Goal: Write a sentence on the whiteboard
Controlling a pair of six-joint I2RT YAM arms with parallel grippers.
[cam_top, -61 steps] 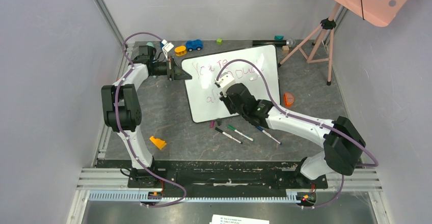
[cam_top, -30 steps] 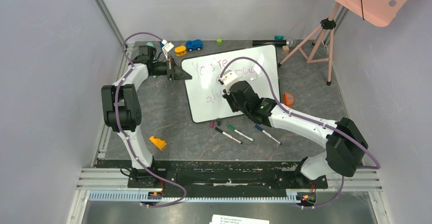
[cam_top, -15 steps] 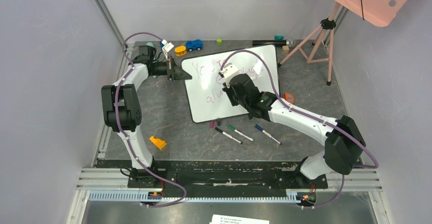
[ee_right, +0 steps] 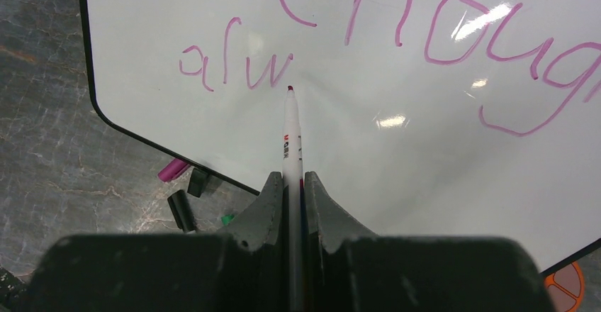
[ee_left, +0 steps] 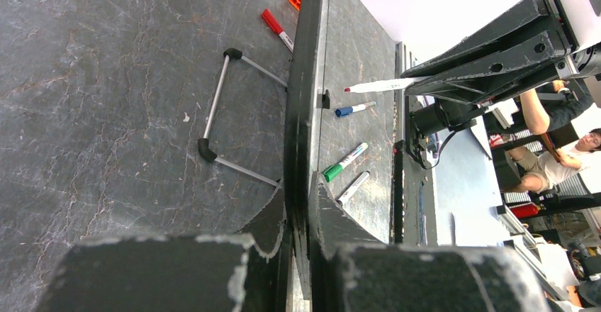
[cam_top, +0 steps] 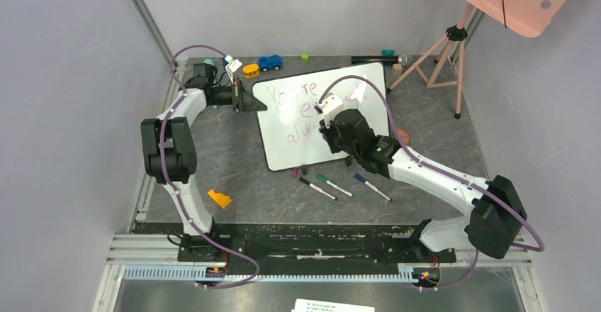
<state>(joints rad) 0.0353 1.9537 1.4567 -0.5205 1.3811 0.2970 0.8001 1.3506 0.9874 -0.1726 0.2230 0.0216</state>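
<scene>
While the left tool [ee_left: 298, 188] clenched the 10 o'clock corner of the large glossy white, black-framed whiteboard [cam_top: 280, 149] at 12 o'clock on the dark tabletop [cam_top: 234, 163], the right tool [ee_right: 289, 184] grasped a white marker [ee_right: 291, 131], tip beside the "alw" of the pink-purple handwritten sentence [ee_right: 354, 21].

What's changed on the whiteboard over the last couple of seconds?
The right gripper, shut on the marker, slid right along the whiteboard, extending the sentence to "alw" on its second line. The left gripper stayed clamped on the board's edge; board and loose markers did not move.
</scene>
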